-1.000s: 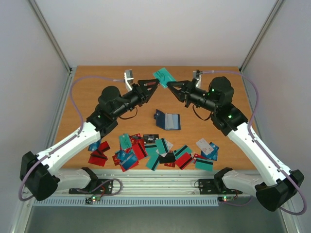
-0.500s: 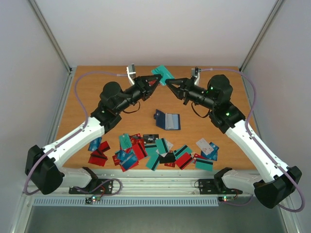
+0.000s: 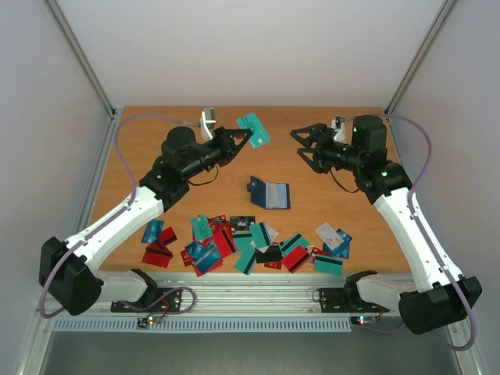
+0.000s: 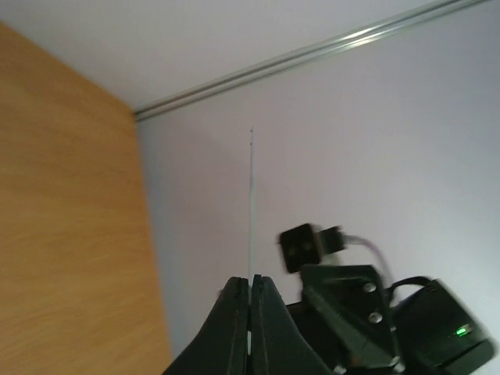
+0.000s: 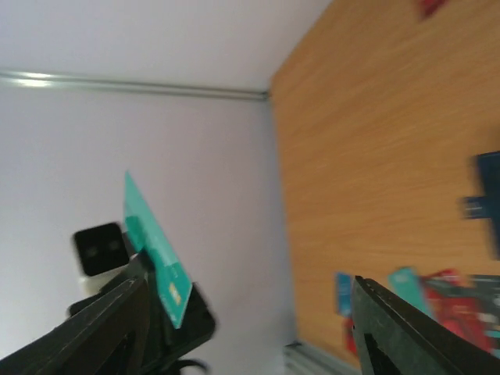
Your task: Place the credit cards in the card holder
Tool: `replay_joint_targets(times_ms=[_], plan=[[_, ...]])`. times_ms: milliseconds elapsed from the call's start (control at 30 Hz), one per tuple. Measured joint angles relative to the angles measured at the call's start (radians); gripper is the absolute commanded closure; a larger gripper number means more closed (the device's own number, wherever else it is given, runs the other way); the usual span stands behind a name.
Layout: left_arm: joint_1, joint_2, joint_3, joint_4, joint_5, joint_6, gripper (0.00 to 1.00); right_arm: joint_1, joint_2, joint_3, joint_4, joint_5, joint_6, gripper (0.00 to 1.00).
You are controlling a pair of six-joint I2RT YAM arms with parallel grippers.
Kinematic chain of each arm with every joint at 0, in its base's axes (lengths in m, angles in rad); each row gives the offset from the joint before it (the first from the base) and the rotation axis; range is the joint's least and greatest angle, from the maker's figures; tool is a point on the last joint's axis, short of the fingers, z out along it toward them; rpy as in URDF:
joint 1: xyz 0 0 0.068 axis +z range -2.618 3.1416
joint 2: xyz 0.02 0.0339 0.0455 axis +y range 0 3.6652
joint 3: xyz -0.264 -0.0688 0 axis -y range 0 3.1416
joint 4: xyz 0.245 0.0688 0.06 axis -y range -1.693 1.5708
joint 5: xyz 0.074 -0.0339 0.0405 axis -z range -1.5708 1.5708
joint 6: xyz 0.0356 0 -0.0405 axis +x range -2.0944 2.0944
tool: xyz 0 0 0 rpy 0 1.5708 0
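Note:
A teal credit card (image 3: 255,130) hangs in the air over the back of the table, and my left gripper (image 3: 244,137) is shut on its left edge. In the left wrist view this card (image 4: 251,203) shows edge-on as a thin line rising from the shut fingertips (image 4: 239,287). My right gripper (image 3: 300,145) stands open to the right of the card, apart from it, with nothing between its fingers; its own view shows the teal card (image 5: 155,248) in the other gripper. The navy card holder (image 3: 269,193) lies open mid-table. Several more credit cards (image 3: 250,244) lie along the front.
Loose red, teal, blue, white and black cards spread in a row from the front left (image 3: 158,244) to the front right (image 3: 333,238). The wooden table (image 3: 156,148) is walled by white panels at the back and sides. The arm bases stand at the near edge.
The right gripper opened, let go of the teal card and drew back to the right. The left gripper shut on the card and now holds it alone, shifted slightly left.

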Motion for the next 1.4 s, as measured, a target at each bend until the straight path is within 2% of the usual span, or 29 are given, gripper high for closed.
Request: replay_joint_targets(times_ms=[67, 167, 367, 633, 900, 1133, 1400], plan=[[0.011, -0.005, 0.002, -0.113, 0.004, 0.076, 1.00, -0.058, 0.016, 0.019, -0.129, -0.002, -0.109, 0.27], [0.015, 0.004, 0.015, -0.296, 0.026, 0.210, 1.00, -0.079, 0.058, 0.028, -0.280, 0.006, -0.273, 0.26], [0.015, 0.135, 0.104, -0.515, 0.137, 0.432, 1.00, -0.082, 0.153, -0.035, -0.426, 0.006, -0.500, 0.26], [0.027, 0.394, 0.237, -0.659, 0.280, 0.617, 1.00, -0.085, 0.293, -0.095, -0.397, -0.044, -0.600, 0.27], [0.027, 0.589, 0.393, -0.838, 0.290, 0.770, 1.00, -0.085, 0.382, -0.099, -0.320, -0.095, -0.615, 0.27], [0.027, 0.650, 0.423, -0.946, 0.235, 0.853, 1.00, -0.085, 0.488, -0.099, -0.264, -0.136, -0.617, 0.29], [0.027, 0.660, 0.405, -0.996, 0.156, 0.913, 1.00, -0.085, 0.626, -0.061, -0.241, -0.169, -0.638, 0.30]])
